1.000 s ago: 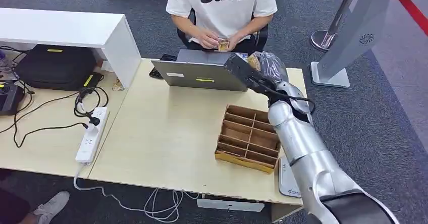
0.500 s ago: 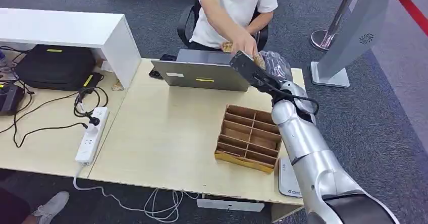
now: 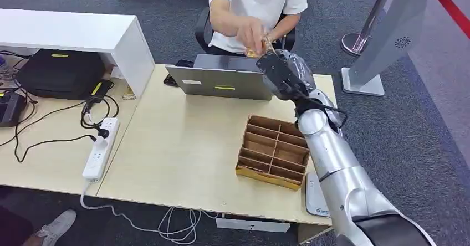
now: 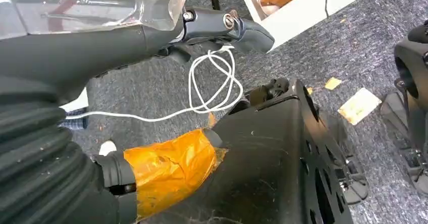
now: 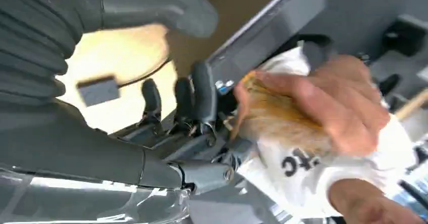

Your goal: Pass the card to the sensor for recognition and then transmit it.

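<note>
Reaching past the laptop (image 3: 224,82), right robot hand (image 3: 280,74) fingers spread, person's hand (image 5: 323,105) holding the card (image 5: 275,118).

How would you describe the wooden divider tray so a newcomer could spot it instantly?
Start at the light wooden table and find the grey laptop at its far edge. Nearer the robot, beside its silver right arm, lies the tray. It is the brown box split by slats into open compartments, unlike the white power strip on the other side of the table.

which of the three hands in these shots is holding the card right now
The person's hand, raised above the laptop, pinches the orange card. The right hand sits open beside it; the left hand hangs near the floor.
</note>
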